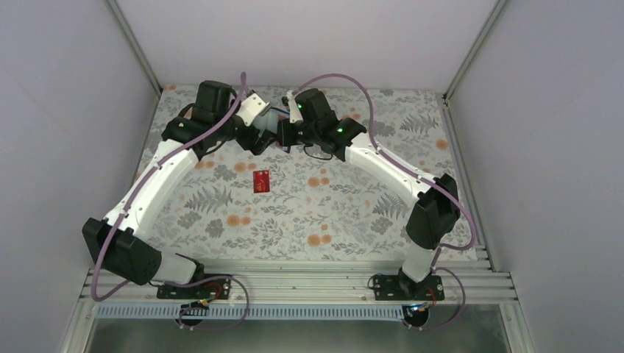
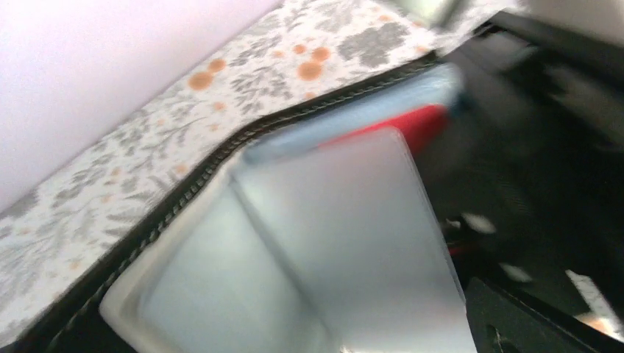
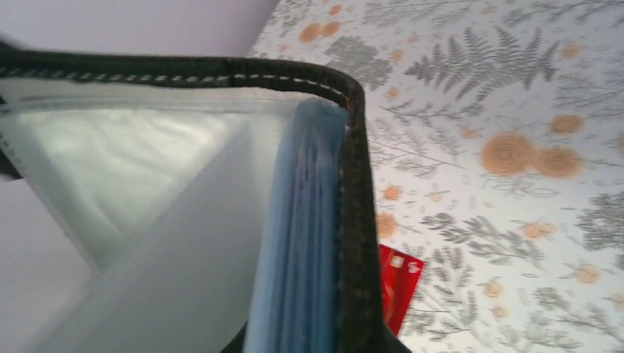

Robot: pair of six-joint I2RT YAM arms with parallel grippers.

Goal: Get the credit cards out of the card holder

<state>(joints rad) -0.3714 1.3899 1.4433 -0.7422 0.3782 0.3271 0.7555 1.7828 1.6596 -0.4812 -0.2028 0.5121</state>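
The black card holder (image 1: 284,134) is held up off the table at the back, between my two grippers. My right gripper is closed on it and my left gripper (image 1: 271,137) is open. The left wrist view shows its light blue inner face (image 2: 353,118), a clear sleeve (image 2: 353,243) and a red credit card (image 2: 416,123) sticking out of a pocket. The right wrist view shows the holder edge-on (image 3: 357,220), stitched black outside with blue layers inside. Another red credit card (image 1: 261,182) lies flat on the table; it also shows in the right wrist view (image 3: 397,283). My fingertips are hidden by the holder.
The table has a floral cloth (image 1: 331,213). Pale walls (image 1: 73,110) stand on the left, back and right. A metal rail (image 1: 294,283) with the arm bases runs along the near edge.
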